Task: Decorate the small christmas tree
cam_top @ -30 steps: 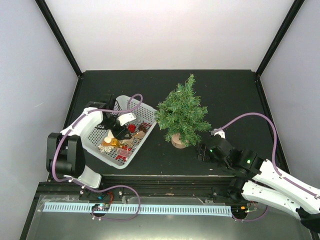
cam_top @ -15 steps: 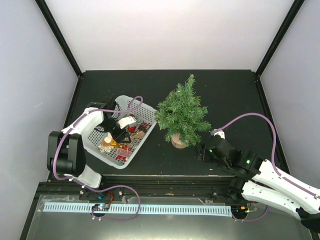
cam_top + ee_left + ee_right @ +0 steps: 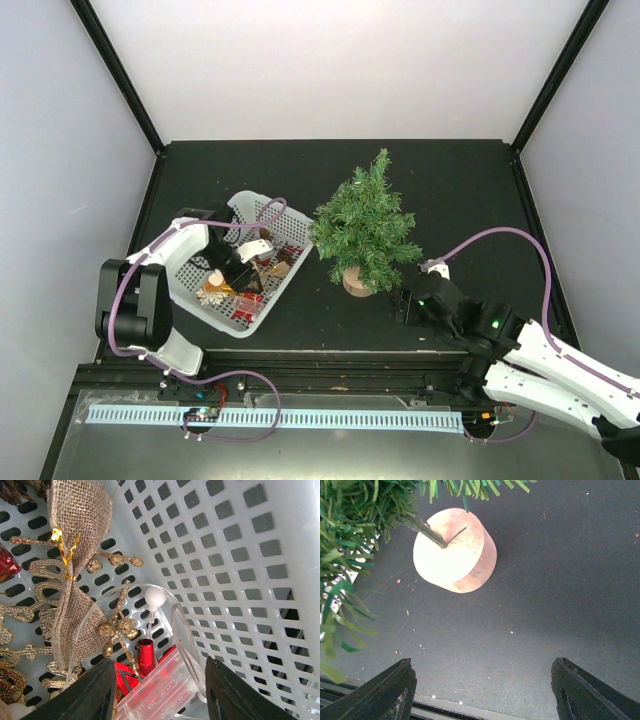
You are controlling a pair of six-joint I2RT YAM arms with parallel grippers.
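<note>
Small christmas tree upright on the black table, just right of the white basket.
We get its wooden base whole from the right wrist, but the branches are cut off at the frame edge. Right gripper hangs near that base, jaws wide, nothing between them. Left gripper sits down in the basket, fingers partly apart either side of a red plastic piece; pinched or not, we can't tell, and overhead the wrist hides them.
</note>
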